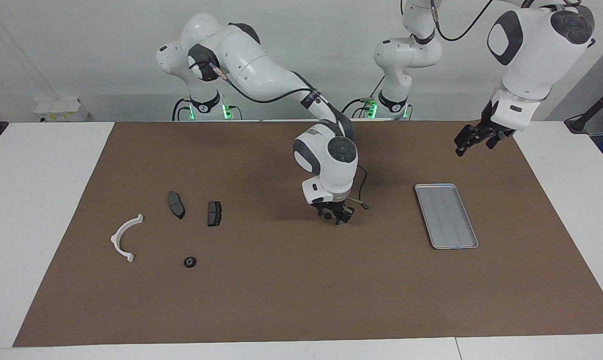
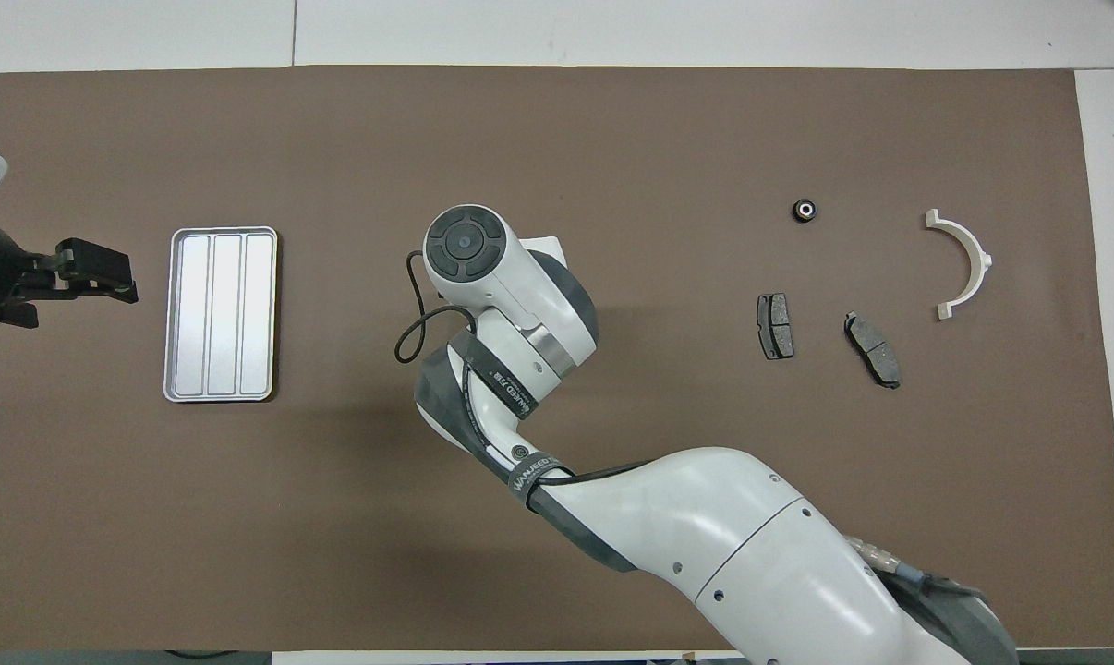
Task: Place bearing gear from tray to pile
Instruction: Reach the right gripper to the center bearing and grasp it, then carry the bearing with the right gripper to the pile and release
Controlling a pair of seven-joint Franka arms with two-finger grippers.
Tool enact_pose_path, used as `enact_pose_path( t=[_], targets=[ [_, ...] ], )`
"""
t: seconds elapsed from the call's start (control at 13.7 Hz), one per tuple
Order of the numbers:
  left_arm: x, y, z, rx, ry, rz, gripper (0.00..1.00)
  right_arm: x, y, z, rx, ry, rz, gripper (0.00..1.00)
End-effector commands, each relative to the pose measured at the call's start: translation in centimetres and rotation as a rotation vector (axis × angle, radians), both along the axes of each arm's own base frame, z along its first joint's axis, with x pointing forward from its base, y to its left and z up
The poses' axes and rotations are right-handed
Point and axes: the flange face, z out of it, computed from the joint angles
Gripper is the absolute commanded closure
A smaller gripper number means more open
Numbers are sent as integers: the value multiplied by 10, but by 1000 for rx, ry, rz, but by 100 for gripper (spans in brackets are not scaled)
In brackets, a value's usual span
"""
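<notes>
- My left hand (image 1: 474, 139) waits in the air, wide and empty, over the brown mat (image 1: 281, 290) beside the flat silver ridged metal tray (image 1: 446, 216), toward the left arm's end of the surface.
- Two dark grey brake-pad-shaped pieces (image 1: 176, 204) mark the pile's nearer edge.
- My right hand (image 1: 334, 216) is down on the mat, well apart from both tray and pile, set around the small black round bearing gear (image 1: 327, 215). I cannot tell whether it grips yet.
- The gear lies off the tray, so I judge this a mid-way pickup.
- Nothing stands between here and the pile.
- Farther out lie a white semicircular plastic arc (image 1: 114, 239) and a second small black gear (image 1: 190, 261).
</notes>
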Motion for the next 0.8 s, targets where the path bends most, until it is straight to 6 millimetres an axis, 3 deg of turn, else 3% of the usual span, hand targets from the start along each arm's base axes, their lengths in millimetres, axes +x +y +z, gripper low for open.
enact_pose_path(
  t=[0.0,0.15,0.36,0.51,0.73],
  targets=[
    [-5,2,21,-7,5,-12,0,3,-2,-15,-22,-1,-20,71],
    [-4,1,21,-7,-1,-14,0,3,-3,-15,-23,0,-20,96],
    [-5,2,16,-9,2,-26,0,7,-9,-12,-31,6,-17,100],
    [-4,2,12,-9,2,-24,0,17,-33,-2,-60,46,26,100],
    [-5,3,12,-8,6,-14,0,43,-92,79,-76,105,150,100]
  ],
)
